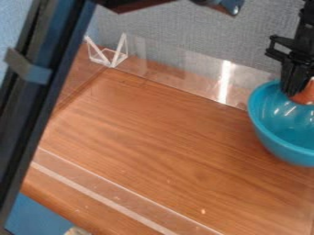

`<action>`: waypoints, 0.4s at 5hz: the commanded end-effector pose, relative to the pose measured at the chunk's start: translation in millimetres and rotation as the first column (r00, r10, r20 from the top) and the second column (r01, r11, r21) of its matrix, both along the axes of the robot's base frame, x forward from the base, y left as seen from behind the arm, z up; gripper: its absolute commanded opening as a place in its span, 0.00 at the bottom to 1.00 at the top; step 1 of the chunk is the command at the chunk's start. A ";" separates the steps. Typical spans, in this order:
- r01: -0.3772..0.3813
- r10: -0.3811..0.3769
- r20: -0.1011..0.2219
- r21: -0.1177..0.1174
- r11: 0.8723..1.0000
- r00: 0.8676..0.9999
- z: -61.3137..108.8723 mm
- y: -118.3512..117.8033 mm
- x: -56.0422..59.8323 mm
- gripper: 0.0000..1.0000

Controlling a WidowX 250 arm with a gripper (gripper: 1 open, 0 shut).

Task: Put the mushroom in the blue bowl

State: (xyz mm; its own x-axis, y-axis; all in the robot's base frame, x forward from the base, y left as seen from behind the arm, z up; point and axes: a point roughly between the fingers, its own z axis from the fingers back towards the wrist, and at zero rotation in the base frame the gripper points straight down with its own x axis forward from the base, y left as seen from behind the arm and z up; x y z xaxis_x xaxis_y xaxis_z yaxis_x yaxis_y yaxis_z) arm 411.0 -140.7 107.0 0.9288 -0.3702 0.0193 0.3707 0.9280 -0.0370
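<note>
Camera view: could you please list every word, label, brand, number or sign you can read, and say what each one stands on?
None: no readable text anywhere in this view.
The blue bowl, the wooden table, the hand and the clear wall panels all appear unmarked; the picture is too coarse to show any fine print.

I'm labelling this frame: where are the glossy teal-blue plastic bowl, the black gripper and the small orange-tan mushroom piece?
glossy teal-blue plastic bowl (273, 138), camera view, front outer wall.
black gripper (298, 89), camera view, fingertips over the bowl.
orange-tan mushroom piece (308, 90), camera view, visible orange edge beside the fingers.
</note>
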 end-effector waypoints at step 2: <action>0.005 0.001 0.133 -0.044 0.999 0.991 61.4 0.9 -2.1 0.00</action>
